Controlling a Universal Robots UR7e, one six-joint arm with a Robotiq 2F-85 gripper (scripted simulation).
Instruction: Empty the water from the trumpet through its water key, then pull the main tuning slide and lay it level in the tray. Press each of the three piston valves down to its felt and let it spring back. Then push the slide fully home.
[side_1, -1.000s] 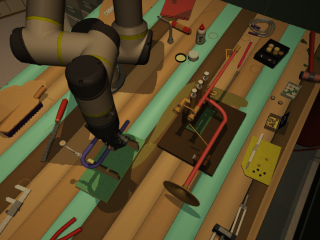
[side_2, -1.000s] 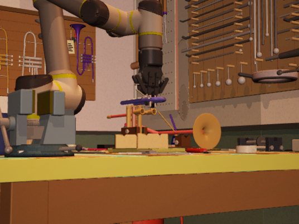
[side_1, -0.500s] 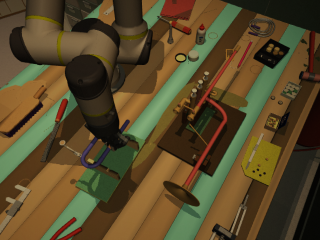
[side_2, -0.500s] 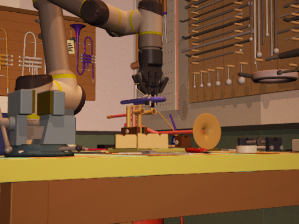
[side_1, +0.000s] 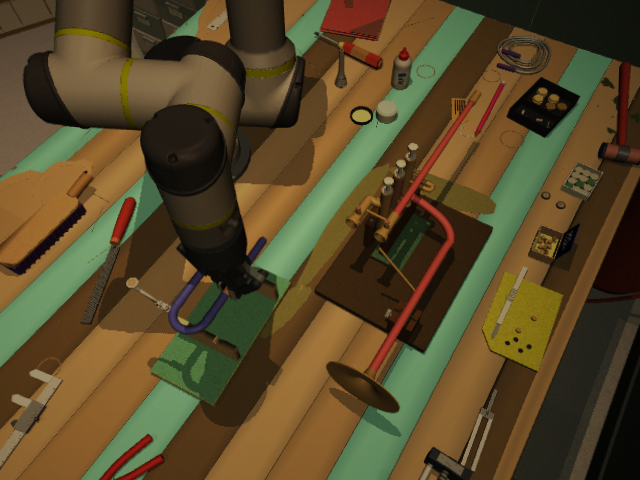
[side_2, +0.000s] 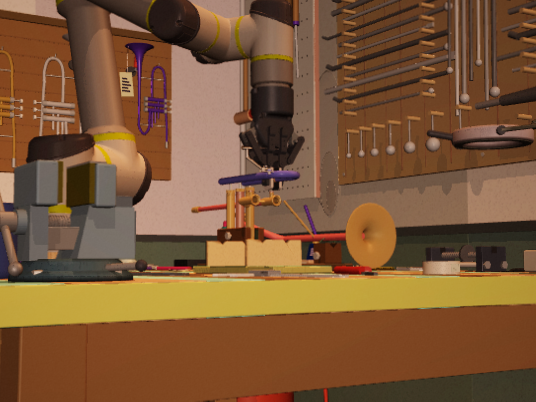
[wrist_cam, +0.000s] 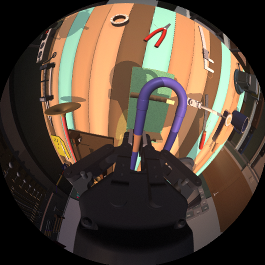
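The purple U-shaped tuning slide (side_1: 199, 305) hangs level well above the green felt tray (side_1: 222, 336), apart from the trumpet (side_1: 408, 232), which rests on its dark stand to the right. In the second side camera the slide (side_2: 257, 177) sits high over the bench, about level with the trumpet's valve tops. The three piston valves (side_1: 400, 168) stand upright with white caps, and the brass bell (side_1: 364, 385) points toward the bench's front. From the wrist camera the slide's bow (wrist_cam: 162, 87) lies over the tray (wrist_cam: 150, 100). My gripper (side_1: 245, 281) is closed on one leg of the slide (wrist_cam: 137, 142).
Behind the bench a pegboard wall (side_2: 430, 75) carries rods and hung instruments. A file with a red handle (side_1: 108, 258) and a brush (side_1: 46, 222) lie left of the tray. A small key tool (side_1: 147, 294) lies just beside the tray. A vise (side_2: 65, 215) stands near the arm's base.
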